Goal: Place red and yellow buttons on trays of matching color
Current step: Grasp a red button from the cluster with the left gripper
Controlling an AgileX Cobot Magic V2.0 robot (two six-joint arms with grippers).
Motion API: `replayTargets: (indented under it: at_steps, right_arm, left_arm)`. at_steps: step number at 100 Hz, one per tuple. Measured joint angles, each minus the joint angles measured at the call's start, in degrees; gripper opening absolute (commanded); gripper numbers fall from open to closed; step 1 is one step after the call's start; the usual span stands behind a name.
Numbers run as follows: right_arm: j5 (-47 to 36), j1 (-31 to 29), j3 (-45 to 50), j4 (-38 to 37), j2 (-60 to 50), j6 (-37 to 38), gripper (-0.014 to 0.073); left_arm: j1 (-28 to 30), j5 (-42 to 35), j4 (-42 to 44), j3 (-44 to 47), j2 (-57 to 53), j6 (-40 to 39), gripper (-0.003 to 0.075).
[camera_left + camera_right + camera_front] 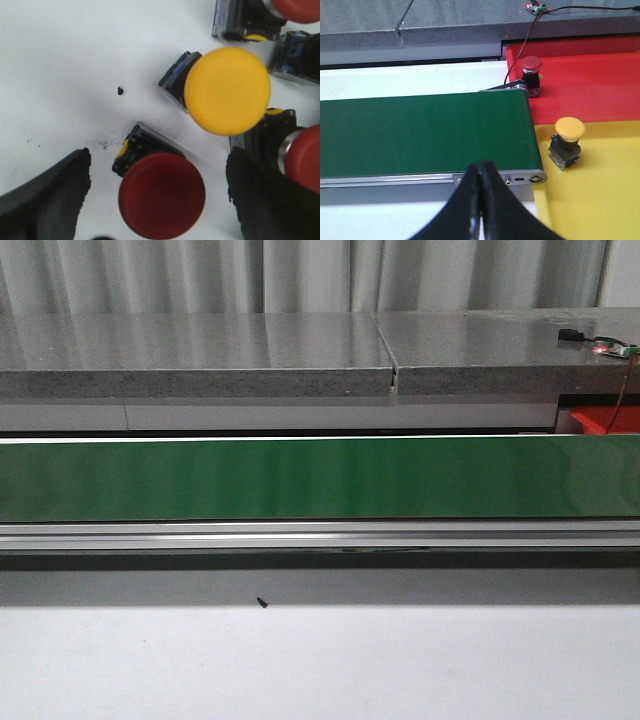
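red tray point(605, 420) mostly hidden behind conveyor, edge-cut red buttons point(305, 157)

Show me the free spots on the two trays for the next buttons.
The yellow tray is bare everywhere around its one yellow button, most of all toward its near side. The red tray is open beyond its red button, which sits at the edge by the belt.

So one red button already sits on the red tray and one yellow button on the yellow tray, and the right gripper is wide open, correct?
Not quite. The right gripper is shut, fingers pressed together, as the right wrist view shows. The rest holds: a red button sits on the red tray and a yellow button on the yellow tray.
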Motion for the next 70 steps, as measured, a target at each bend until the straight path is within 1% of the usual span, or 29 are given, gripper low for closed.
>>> replayTargets:
  at_steps: [5, 18, 25, 30, 55, 70]
  right_arm:
    - [0.00, 0.00, 0.00, 0.00, 0.00, 0.00, -0.0068]
    - [0.00, 0.00, 0.00, 0.00, 0.00, 0.00, -0.0068]
    - [0.00, 0.00, 0.00, 0.00, 0.00, 0.00, -0.0068]
    - [0.00, 0.00, 0.00, 0.00, 0.00, 0.00, -0.0068]
    - [0.00, 0.00, 0.00, 0.00, 0.00, 0.00, -0.0068]
    - [0.00, 0.00, 0.00, 0.00, 0.00, 0.00, -0.0068]
  left_arm:
    - [0.00, -0.40, 0.13, 0.00, 0.12, 0.00, 0.0475]
    - [0.00, -0.61, 0.26, 0.00, 0.16, 0.00, 0.0314]
    - [0.00, -0.61, 0.26, 0.00, 0.16, 0.00, 0.0264]
    - [0.00, -0.61, 0.26, 0.00, 0.16, 0.00, 0.0251]
    - [0.00, 0.61, 0.50, 0.00, -0.30, 0.32, 0.0251]
    - [0.00, 2.26, 0.64, 0.00, -4.98, 0.35, 0.0251]
